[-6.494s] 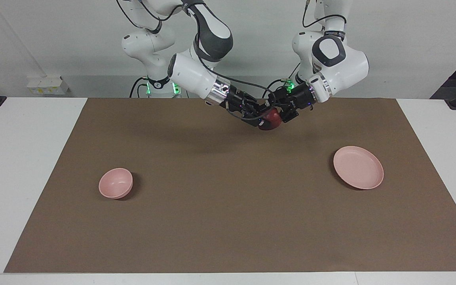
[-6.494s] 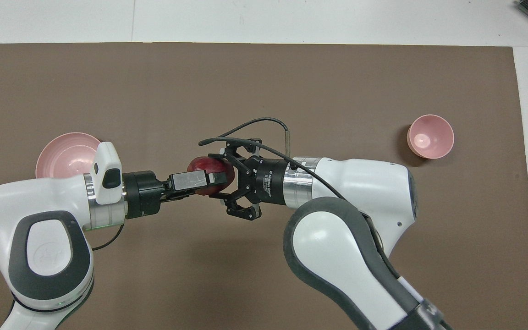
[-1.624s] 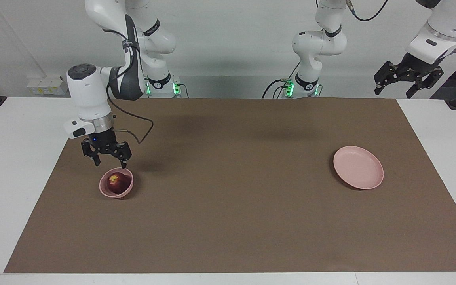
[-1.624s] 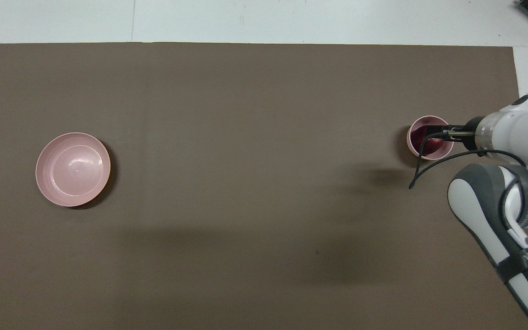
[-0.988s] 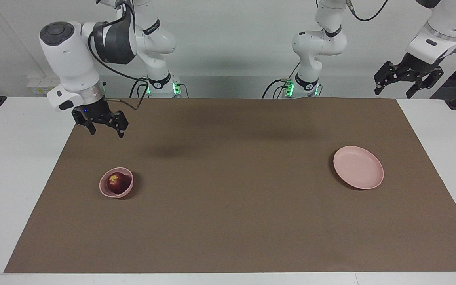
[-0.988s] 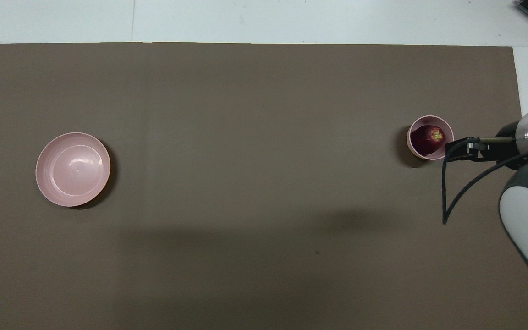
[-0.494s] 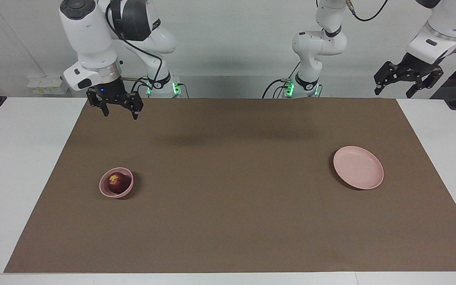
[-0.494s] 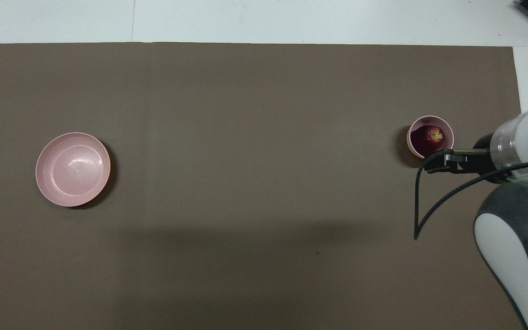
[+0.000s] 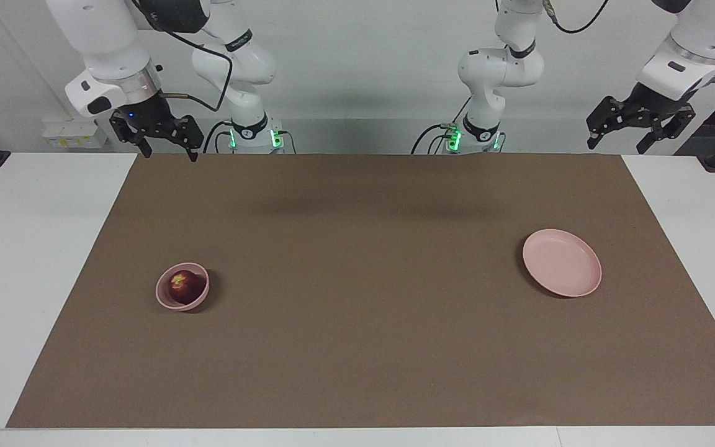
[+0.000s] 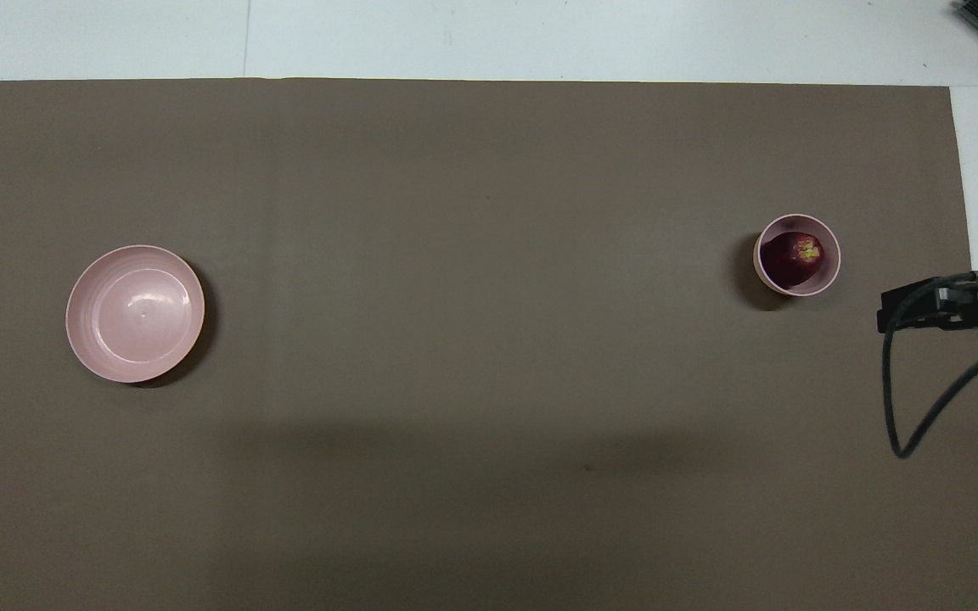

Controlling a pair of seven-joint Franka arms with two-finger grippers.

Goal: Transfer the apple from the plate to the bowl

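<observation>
Dark red apple (image 9: 186,286) in pink bowl (image 9: 165,299)

Matt mat, glossy dishes

A matt brown paper-like mat (image 9: 357,323) is being shown; the smooth pink plate (image 10: 135,313) and bowl (image 10: 762,271) are being lit glossily like plastic, the apple (image 10: 793,254) waxily.
</observation>
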